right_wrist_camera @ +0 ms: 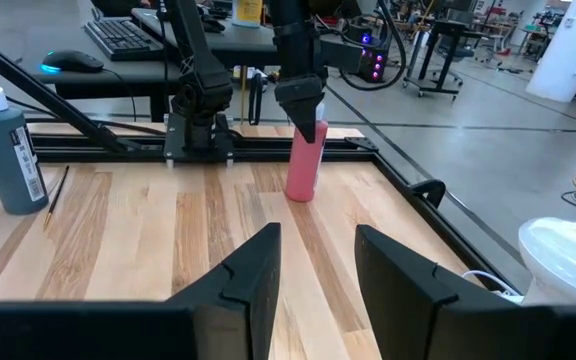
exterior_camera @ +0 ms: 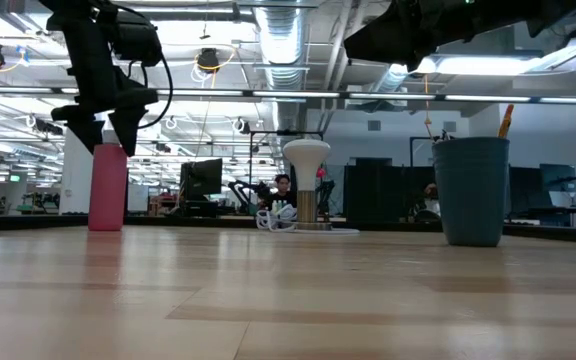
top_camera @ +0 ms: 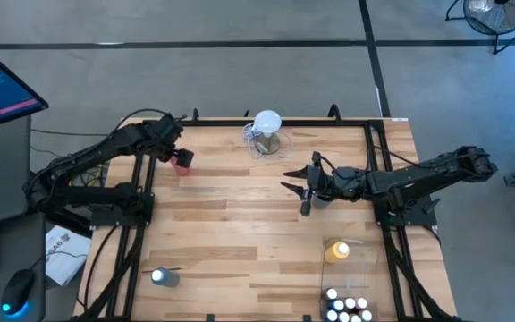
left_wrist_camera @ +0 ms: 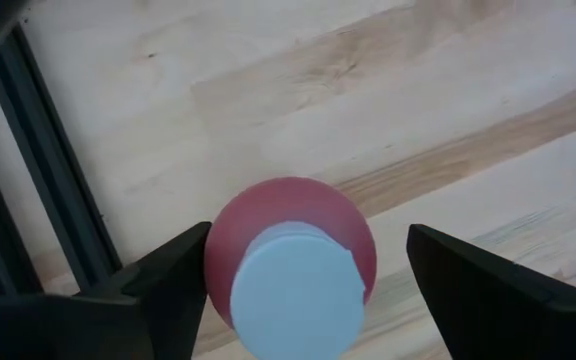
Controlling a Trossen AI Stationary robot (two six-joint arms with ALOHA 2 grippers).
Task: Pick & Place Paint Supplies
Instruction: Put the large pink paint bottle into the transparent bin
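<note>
Left gripper (left_wrist_camera: 298, 280) is hovering directly over the upright pink-red squeeze bottle (top_camera: 182, 161), fingers spread either side of its white cap (left_wrist_camera: 293, 292), long axis vertical, the bottle standing well left of the clear jug (top_camera: 266, 134); right arm is waiting farther off.

Wooden table (top_camera: 240, 233); bottles, jug (top_camera: 267, 136) atop

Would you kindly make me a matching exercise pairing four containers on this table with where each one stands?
Things:
1. pink-red bottle
2. blue bottle
3. yellow bottle
4. clear jug

Places:
A. beside a thin brush, on the left arm's side
B. beside the yellow bottle, on the right arm's side
C. right below the open left gripper
D. next to the small white-capped bottles

Pairs: 1-C, 2-A, 3-D, 4-B
</note>
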